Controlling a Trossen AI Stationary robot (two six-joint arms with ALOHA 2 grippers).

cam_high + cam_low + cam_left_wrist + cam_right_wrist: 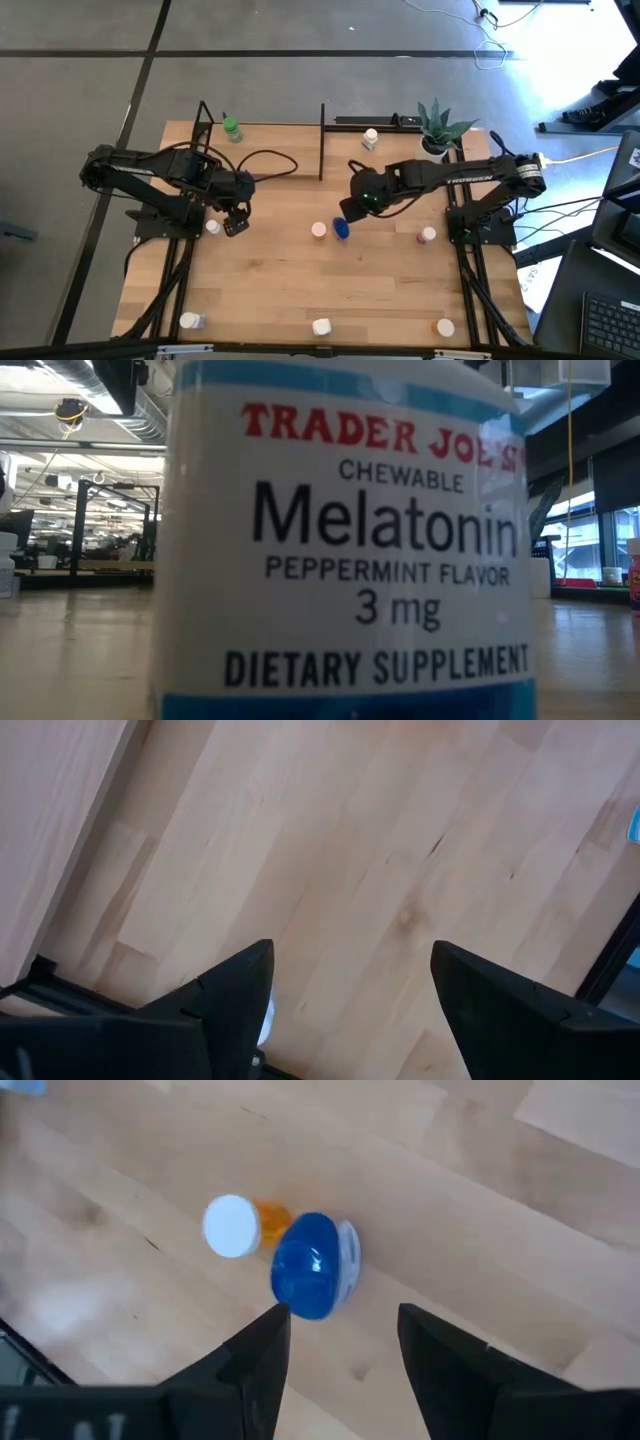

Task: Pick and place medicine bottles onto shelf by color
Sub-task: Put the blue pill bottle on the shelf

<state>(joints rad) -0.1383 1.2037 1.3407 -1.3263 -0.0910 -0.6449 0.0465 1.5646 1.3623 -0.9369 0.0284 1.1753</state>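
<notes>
While my right tool [352, 208] hangs over the mid worktop, the small blue round-capped bottle [341, 229] sits just below and in front of it, not gripped. In the right wrist view that blue bottle [312, 1266] lies just ahead of my two dark fingers [262, 1355], w/ a small bottle, white cap and orange body [240, 1225], right beside it, looking like they touch. Right tool is spread part-way, nothing between the fingers.

My left tool [236, 222] is over the left part of the worktop, fingers spread wide, empty; left wrist view shows only bare light-wood boards between them. A small white bottle [212, 228] sits just beside it on the outer side.

Other bottles: a green one [232, 128] at the far left on the shelf, a flat light-wood board with thin black metal posts [322, 140] along the far edge; a white one [371, 139] at the far side further right, can't tell if it's on that board. A white-capped one [427, 236] with a pink body right of centre, near the right arm's base. Along the near edge: a white bottle [190, 321] at left, a white bottle [321, 327] mid, a white-capped one [445, 327] with an orange body at right.

A potted green spiky plant [439, 127] stands at the far right corner.

Low view is filled by a white bottle w/ blue bands, label reading melatonin, peppermint, dietary supplement [350, 540], standing close to that camera.
</notes>
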